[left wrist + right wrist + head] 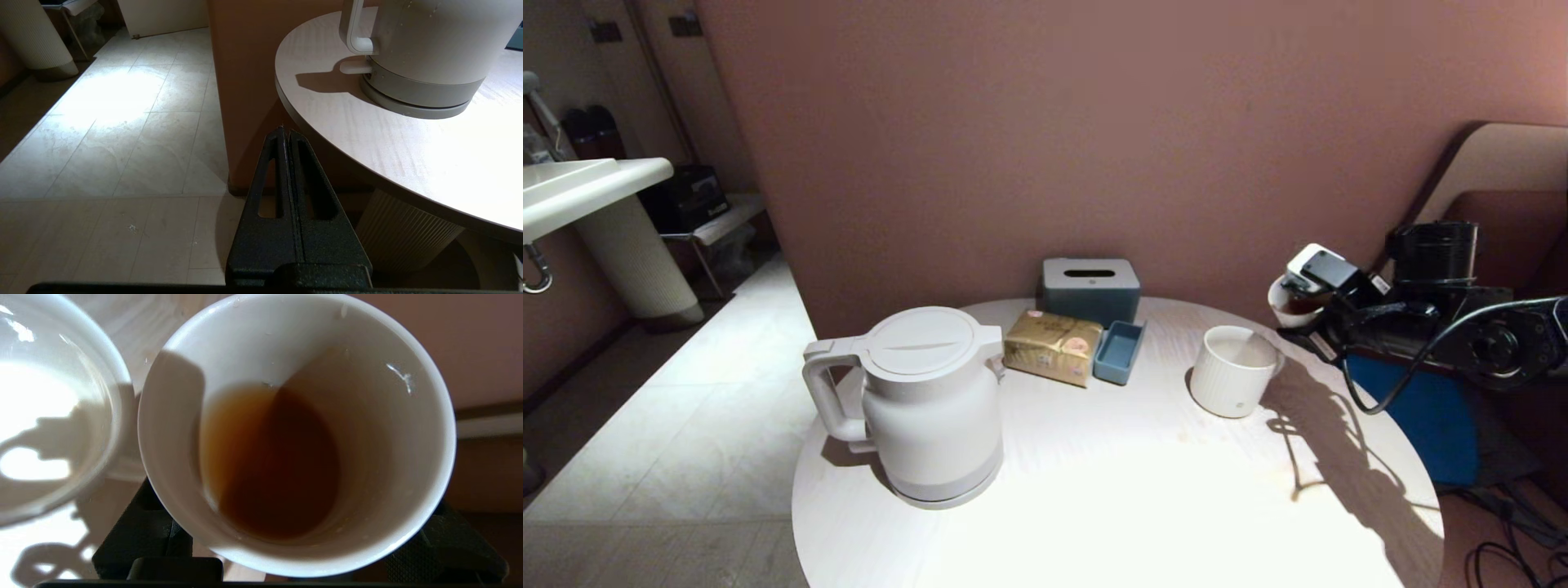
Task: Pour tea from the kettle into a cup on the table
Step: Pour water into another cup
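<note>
The cup [296, 433] already holds tea [269, 465] and sits clamped in the right gripper [1298, 304] at the table's [1111, 490] far right edge, beside the ribbed mug [1232, 371]. The kettle [927, 404] stands upright on the left, lid on, but pouring isn't done; I judge tipping the cup's tea into the mug is next. The left gripper [287, 134] hangs below the table edge, fingers together.

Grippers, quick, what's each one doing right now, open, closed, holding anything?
Left gripper: closed, empty, parked below the table edge.
Right gripper: clamped around the small white cup with tea in it, beside the ribbed mug.
</note>
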Motion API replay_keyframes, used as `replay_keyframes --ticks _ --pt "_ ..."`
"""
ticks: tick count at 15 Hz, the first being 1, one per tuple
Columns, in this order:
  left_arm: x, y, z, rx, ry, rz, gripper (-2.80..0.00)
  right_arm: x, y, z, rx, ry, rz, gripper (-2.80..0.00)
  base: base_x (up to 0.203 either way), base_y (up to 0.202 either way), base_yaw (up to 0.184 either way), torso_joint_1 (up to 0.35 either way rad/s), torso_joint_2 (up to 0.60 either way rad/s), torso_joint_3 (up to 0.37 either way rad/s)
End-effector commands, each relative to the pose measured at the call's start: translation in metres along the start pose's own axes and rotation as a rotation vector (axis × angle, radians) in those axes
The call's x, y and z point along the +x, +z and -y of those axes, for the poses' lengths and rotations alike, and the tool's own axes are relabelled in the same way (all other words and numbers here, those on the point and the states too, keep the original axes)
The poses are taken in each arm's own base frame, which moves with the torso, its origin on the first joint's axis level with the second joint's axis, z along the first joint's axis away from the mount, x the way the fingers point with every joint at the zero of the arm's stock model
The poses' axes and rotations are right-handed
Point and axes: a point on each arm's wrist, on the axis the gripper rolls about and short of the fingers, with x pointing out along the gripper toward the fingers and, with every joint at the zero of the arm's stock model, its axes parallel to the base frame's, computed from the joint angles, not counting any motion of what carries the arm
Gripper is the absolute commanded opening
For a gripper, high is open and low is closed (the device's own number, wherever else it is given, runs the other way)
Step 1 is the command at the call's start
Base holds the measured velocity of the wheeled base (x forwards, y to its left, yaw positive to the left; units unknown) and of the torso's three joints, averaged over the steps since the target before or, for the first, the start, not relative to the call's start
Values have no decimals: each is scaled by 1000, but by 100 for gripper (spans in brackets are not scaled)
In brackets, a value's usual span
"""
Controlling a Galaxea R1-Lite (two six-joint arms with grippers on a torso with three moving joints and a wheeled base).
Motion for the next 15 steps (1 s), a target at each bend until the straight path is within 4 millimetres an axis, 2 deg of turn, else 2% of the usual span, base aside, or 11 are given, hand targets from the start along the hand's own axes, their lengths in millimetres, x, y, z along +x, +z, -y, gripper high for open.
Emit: replay_keyframes --ticks 1,11,15 --pt "0 0 0 0 1 1 -280 3 6 -1 -32 -6 15 -280 0 0 0 0 0 0" --pt "0 0 0 0 1 1 -280 2 16 -5 -304 -67 1 -280 0 0 0 0 0 0" --pt "0 0 0 0 1 1 -280 10 16 -6 -366 -81 -22 -280 0 0 0 0 0 0"
